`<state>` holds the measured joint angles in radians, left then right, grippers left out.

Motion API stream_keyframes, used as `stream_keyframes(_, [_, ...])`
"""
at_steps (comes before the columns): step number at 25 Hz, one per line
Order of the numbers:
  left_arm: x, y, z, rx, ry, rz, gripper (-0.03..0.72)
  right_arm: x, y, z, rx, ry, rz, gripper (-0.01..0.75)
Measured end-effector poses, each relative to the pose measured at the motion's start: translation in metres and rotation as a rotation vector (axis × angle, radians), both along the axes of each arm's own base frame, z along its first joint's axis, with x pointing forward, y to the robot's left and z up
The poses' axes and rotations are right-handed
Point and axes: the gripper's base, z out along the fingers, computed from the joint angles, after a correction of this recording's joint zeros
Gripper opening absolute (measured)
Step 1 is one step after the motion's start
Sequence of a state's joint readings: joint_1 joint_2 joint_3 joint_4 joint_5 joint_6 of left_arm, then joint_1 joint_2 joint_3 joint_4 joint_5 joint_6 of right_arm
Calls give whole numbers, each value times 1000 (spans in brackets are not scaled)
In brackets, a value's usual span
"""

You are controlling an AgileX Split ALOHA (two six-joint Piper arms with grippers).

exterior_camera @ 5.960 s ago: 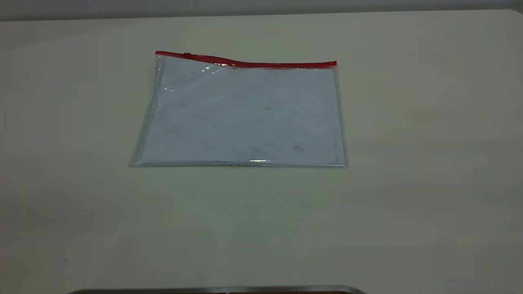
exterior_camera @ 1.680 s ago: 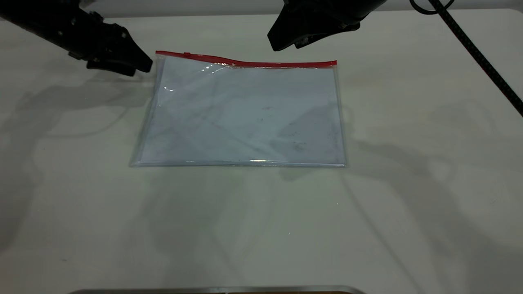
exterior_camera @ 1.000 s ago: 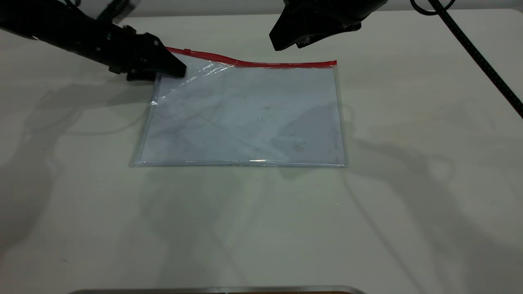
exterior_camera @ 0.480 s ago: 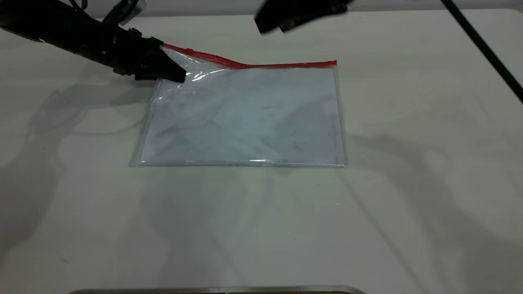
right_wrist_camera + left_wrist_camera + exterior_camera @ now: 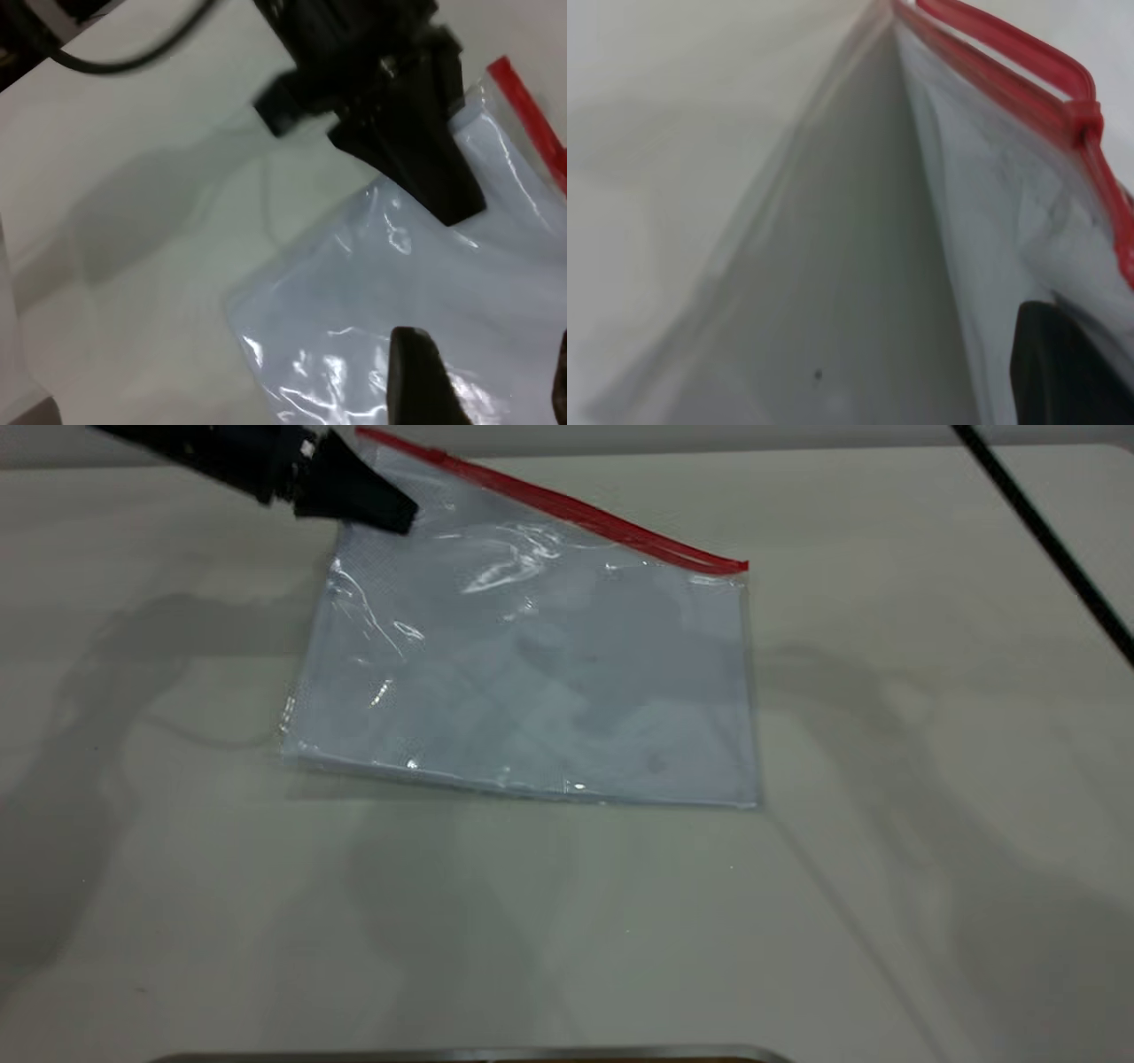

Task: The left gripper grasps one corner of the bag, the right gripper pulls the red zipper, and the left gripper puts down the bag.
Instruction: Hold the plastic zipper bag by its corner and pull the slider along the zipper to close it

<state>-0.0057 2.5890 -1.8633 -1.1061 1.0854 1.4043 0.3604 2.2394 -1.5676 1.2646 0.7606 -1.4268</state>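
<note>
The bag [image 5: 549,691] is a clear bluish pouch. Its far left corner [image 5: 376,452] is lifted off the table while its near edge rests on it. My left gripper [image 5: 390,514] is shut on that corner, just below the red zipper [image 5: 576,511], which slopes down to the right. In the left wrist view one finger [image 5: 1063,372] presses the plastic, and the red slider tab [image 5: 1083,119] sits close by. My right gripper [image 5: 492,390] is open and hovers above the bag [image 5: 399,310]. It is out of the exterior view. It sees the left gripper [image 5: 456,204].
The pale table [image 5: 886,779] lies all around the bag. The right arm's braided cable [image 5: 1045,540] crosses the far right corner. A metal edge [image 5: 469,1054] shows at the near border of the exterior view.
The left gripper closed on the bag's far left corner and has raised it, tilting the zipper edge up. The right gripper has moved out of the exterior view.
</note>
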Motion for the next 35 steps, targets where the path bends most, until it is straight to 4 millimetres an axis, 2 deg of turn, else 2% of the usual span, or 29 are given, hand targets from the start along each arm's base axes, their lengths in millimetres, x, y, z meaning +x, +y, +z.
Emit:
stream_keyframes(5, [-10, -11, 16, 162, -57, -173, 53, 13, 6, -17, 3, 0, 17, 402])
stream_keyframes(12, [-19, -28, 12, 264, -72, -310, 53, 15, 9, -27, 1, -20, 73, 402])
stream_keyframes(18, [-22, -35, 9, 308, -132, -391, 53, 15, 9, -67, -17, 33, 81, 402])
stream_keyframes(22, [-20, -43, 8, 322, -201, -424, 53, 19, 11, -83, 3, 41, 68, 402])
stream_keyframes(31, [-18, -57, 7, 335, -338, -484, 53, 33, 17, -86, 68, 23, 28, 402])
stream_keyframes(35, [-18, -60, 6, 340, -350, -485, 53, 32, 17, -101, 64, 49, 23, 402])
